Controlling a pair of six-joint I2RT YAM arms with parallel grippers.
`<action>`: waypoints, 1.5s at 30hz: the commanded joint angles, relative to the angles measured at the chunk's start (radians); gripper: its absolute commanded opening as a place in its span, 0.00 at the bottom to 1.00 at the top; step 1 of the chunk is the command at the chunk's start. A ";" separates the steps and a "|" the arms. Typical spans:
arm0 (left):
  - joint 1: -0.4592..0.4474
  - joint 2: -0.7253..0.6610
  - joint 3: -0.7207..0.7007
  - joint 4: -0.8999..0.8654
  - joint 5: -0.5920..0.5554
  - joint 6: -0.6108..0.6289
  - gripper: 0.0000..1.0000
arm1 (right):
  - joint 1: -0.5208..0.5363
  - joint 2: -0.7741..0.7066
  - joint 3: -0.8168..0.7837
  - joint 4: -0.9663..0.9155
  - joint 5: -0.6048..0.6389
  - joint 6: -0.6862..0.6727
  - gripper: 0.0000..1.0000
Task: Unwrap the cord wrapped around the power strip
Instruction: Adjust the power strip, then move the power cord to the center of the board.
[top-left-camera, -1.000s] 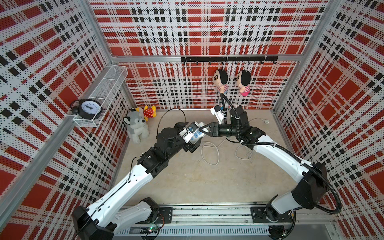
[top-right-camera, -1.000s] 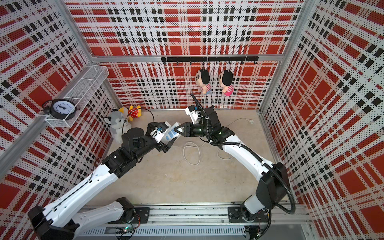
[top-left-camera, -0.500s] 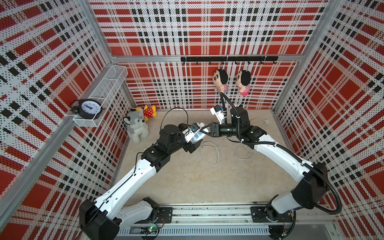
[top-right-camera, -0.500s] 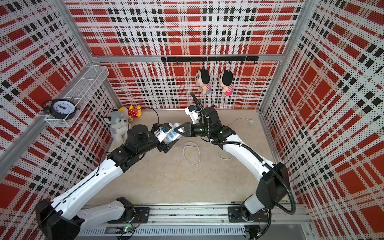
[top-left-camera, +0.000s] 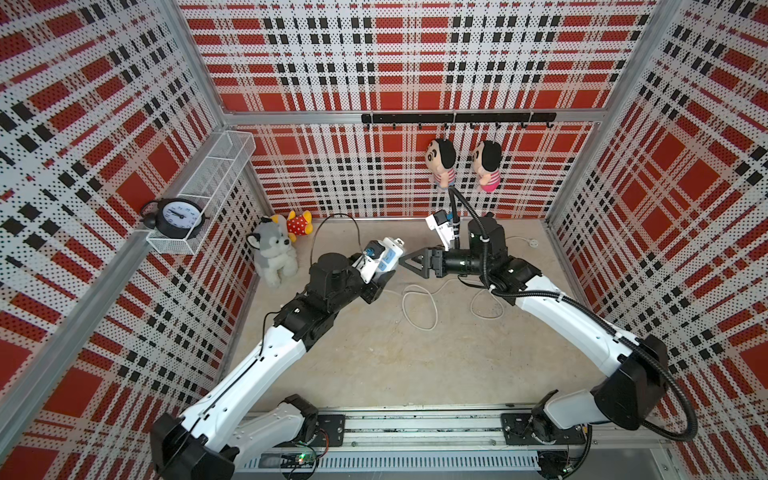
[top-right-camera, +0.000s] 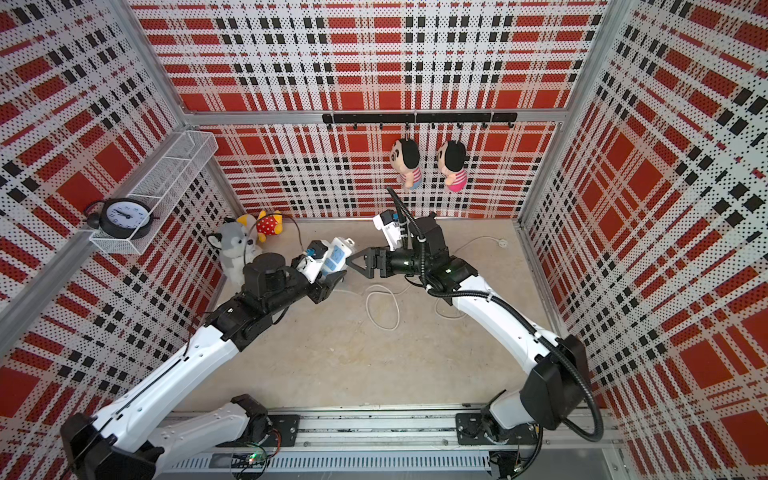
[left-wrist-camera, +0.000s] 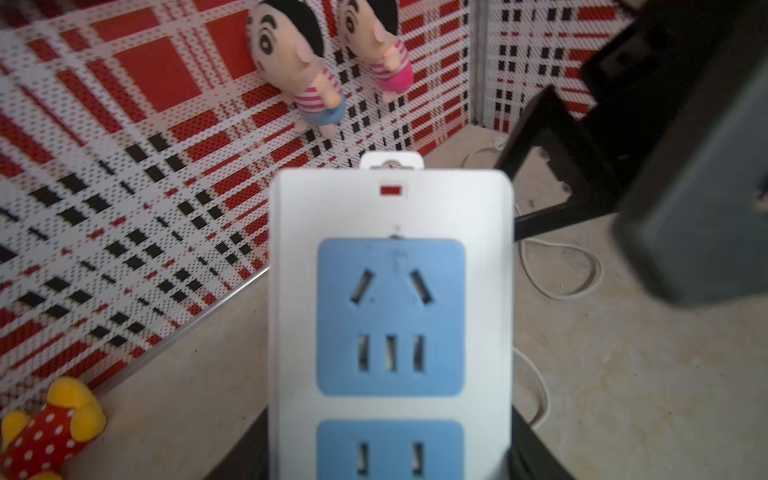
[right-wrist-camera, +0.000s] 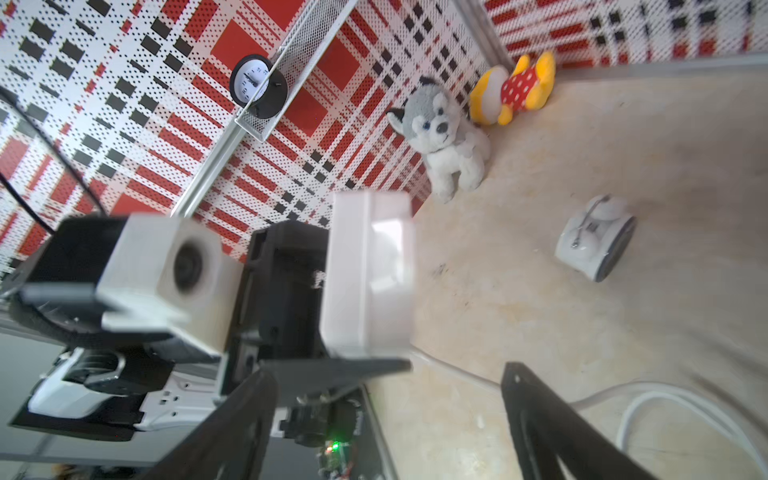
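**Power strip changes pincers**

On the left, the left pincer (top-left-camera: 376, 272) has closed on the power strip (top-left-camera: 387, 254) and holds it tilted, clear of the bench (top-left-camera: 374, 365). Just to its right, the right pincer (top-left-camera: 406, 262), which gripped the strip's end a second ago, now stands wide and apart from it. Farther right, the cord (top-left-camera: 420, 305) lies in loose loops on the bench, with its plug (top-left-camera: 533, 242) near the far right wall. The strip's visible face shows no turns, so unwrapping looks nearly finished.
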 joint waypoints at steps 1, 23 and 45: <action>0.006 -0.135 -0.068 0.107 -0.267 -0.490 0.00 | -0.064 -0.133 -0.056 0.000 0.229 -0.085 0.96; 0.159 -0.166 -0.176 -0.225 -0.326 -1.278 0.00 | 0.054 0.164 -0.409 0.131 0.456 -0.532 0.84; 0.380 0.052 -0.397 -0.192 -0.448 -1.517 0.00 | 0.093 0.073 -0.619 0.146 0.552 -0.491 0.00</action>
